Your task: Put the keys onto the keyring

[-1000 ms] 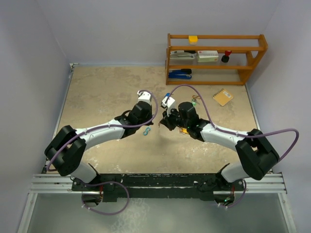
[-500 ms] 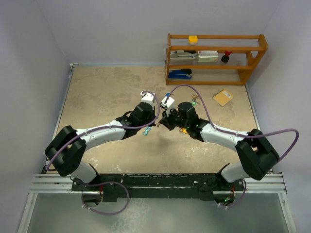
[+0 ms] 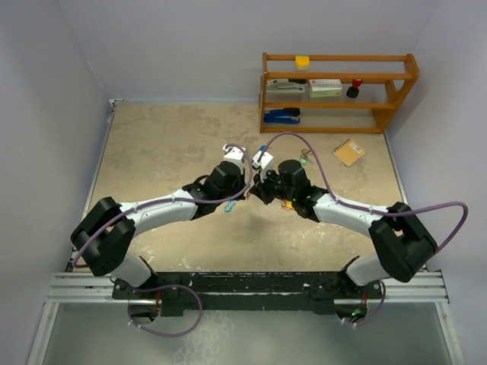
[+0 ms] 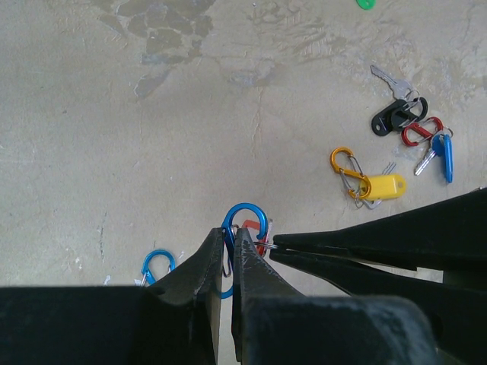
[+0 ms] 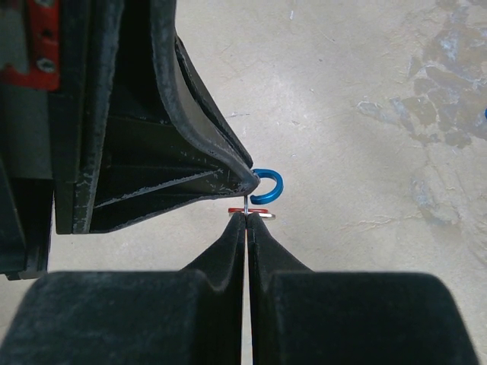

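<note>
My left gripper (image 4: 230, 232) is shut on a blue figure-eight clip (image 4: 245, 215), held above the table. My right gripper (image 5: 247, 217) is shut on the thin metal ring of a red-tagged key (image 5: 259, 211). That ring touches the blue clip (image 5: 270, 186) right at the left fingertips (image 5: 228, 171). In the top view the two grippers meet tip to tip (image 3: 249, 192) at mid-table. On the table lie a yellow-tagged key (image 4: 383, 185) on an orange clip (image 4: 344, 161), a black-tagged key (image 4: 394, 115) and a blue-tagged key (image 4: 446, 157) by a red clip (image 4: 420, 131).
A second blue clip (image 4: 157, 266) lies on the table below the left gripper. A green-tagged key (image 3: 304, 160) lies behind the right arm. A yellow notebook (image 3: 349, 151) lies at the back right, before a wooden shelf (image 3: 338, 91) holding small items.
My left gripper has moved a little to the right with the blue clip and now meets the right gripper's tips. The right arm has hardly moved.
</note>
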